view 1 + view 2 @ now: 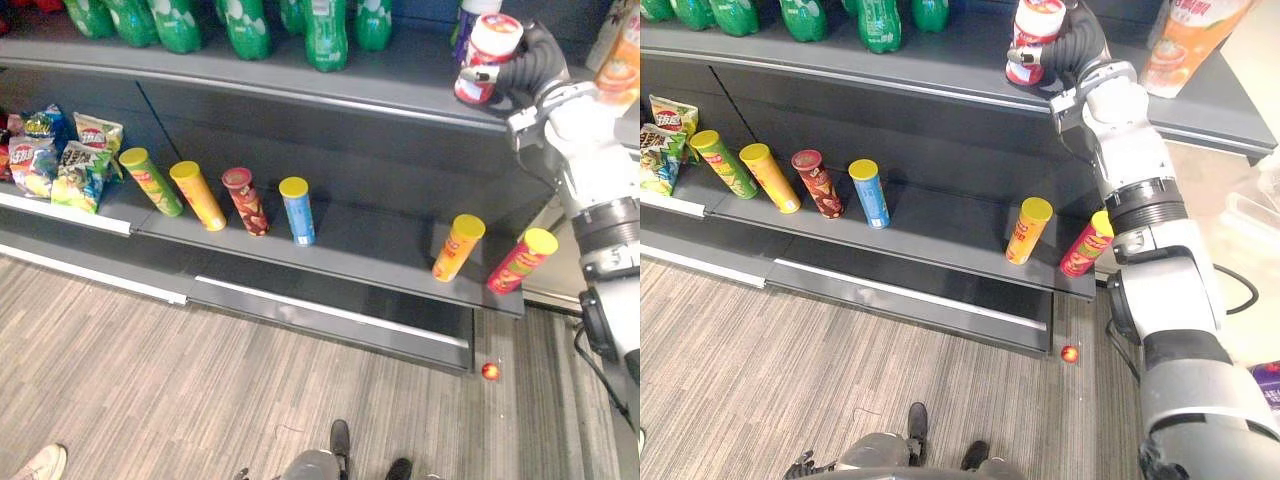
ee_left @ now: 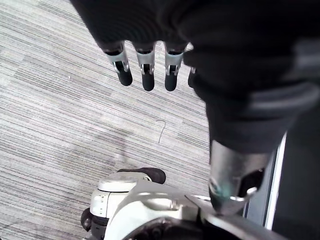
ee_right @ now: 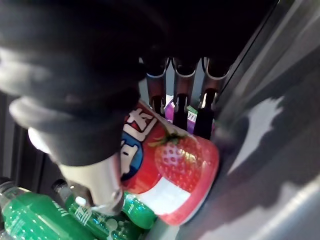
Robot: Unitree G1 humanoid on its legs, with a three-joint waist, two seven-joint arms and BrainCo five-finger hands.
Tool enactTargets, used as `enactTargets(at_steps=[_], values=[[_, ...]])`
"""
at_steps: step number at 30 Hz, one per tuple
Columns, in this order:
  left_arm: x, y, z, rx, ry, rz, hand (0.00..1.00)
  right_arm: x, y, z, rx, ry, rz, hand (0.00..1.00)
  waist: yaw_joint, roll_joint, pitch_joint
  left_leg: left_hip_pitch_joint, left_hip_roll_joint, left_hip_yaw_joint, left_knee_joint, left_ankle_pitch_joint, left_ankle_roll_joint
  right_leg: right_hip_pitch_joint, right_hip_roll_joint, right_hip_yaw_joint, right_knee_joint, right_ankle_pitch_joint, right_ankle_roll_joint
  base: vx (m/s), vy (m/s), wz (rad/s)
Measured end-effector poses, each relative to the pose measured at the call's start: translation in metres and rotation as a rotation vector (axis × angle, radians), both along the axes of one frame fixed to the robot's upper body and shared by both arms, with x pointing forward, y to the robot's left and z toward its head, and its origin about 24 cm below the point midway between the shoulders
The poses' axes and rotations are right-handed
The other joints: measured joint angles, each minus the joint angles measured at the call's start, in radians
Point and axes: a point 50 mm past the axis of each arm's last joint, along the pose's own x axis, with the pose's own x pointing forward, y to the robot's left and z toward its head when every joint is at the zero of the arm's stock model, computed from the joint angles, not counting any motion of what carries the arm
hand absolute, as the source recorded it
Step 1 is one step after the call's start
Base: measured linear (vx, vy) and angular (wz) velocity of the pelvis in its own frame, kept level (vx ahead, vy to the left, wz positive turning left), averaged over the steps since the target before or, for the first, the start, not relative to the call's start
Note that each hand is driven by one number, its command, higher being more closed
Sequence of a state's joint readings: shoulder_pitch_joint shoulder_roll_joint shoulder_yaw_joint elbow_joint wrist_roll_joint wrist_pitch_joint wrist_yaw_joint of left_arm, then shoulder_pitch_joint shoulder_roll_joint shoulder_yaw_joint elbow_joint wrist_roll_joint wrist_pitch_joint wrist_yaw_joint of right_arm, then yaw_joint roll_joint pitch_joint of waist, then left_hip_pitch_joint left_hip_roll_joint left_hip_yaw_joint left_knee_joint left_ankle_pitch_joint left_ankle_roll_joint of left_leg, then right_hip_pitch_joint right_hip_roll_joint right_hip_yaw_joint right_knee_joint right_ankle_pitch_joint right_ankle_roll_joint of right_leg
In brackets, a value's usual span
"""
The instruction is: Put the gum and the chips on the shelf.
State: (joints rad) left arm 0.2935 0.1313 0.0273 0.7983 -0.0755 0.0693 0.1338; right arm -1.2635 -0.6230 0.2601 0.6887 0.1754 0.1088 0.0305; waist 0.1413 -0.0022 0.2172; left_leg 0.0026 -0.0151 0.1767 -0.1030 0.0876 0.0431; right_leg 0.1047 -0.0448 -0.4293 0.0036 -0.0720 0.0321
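Observation:
My right hand [image 1: 535,62] is raised to the upper shelf [image 1: 400,85] and is shut on the gum tub [image 1: 488,55], a red and white tub with a strawberry picture [image 3: 172,162]. The tub is tilted, its base low over the shelf's front part. My fingers [image 3: 206,107] curl round its far side and the thumb is on the near side. Several chip cans lean on the lower shelf [image 1: 370,245]: green [image 1: 150,180], yellow [image 1: 197,195], dark red [image 1: 245,200] and blue [image 1: 297,210] to the left, orange [image 1: 458,246] and red [image 1: 520,260] to the right. My left hand [image 2: 145,70] hangs open over the floor.
Green bottles [image 1: 325,30] line the upper shelf's back, a purple tub [image 1: 464,20] stands behind the gum and an orange pack [image 1: 1190,40] is to its right. Chip bags [image 1: 60,155] fill the lower shelf's left end. A small red ball [image 1: 490,371] lies on the floor.

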Motion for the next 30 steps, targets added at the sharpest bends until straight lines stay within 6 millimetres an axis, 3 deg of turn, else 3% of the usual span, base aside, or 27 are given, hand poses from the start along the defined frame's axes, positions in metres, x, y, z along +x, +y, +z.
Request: enactTargets(at_steps=[6,16,17,30], values=[[0.009,-0.002,0.001,-0.018,-0.025,0.017,0.0,-0.001,0.004,0.02,0.004,-0.045,-0.011,1.0,0.002,0.006,0.031,-0.02,0.004,0.002,0.0,0.001,0.0,-0.021,0.003,0.0,0.002,0.003,-0.004,0.0,0.022,0.0],[0.015,-0.002,0.002,-0.01,-0.043,0.007,0.0,-0.005,0.007,0.034,-0.019,-0.084,-0.003,1.0,0.003,0.007,0.053,-0.038,0.008,0.011,0.0,0.001,-0.006,-0.048,0.003,0.011,0.016,0.002,-0.006,0.01,0.032,-0.03],[0.016,-0.002,0.002,-0.011,-0.044,0.006,0.0,-0.006,0.007,0.034,-0.02,-0.086,-0.001,0.0,0.003,0.007,0.054,-0.037,0.008,0.014,0.0,0.001,-0.006,-0.049,0.003,0.014,0.016,0.002,-0.006,0.01,0.037,-0.06],[0.016,-0.001,0.003,-0.004,-0.042,-0.004,0.0,-0.004,0.01,0.03,-0.053,-0.064,0.023,0.0,0.0,0.006,0.058,-0.03,0.01,0.033,0.0,0.004,-0.002,-0.049,0.004,0.03,0.015,0.007,-0.01,0.02,0.021,-0.03]])
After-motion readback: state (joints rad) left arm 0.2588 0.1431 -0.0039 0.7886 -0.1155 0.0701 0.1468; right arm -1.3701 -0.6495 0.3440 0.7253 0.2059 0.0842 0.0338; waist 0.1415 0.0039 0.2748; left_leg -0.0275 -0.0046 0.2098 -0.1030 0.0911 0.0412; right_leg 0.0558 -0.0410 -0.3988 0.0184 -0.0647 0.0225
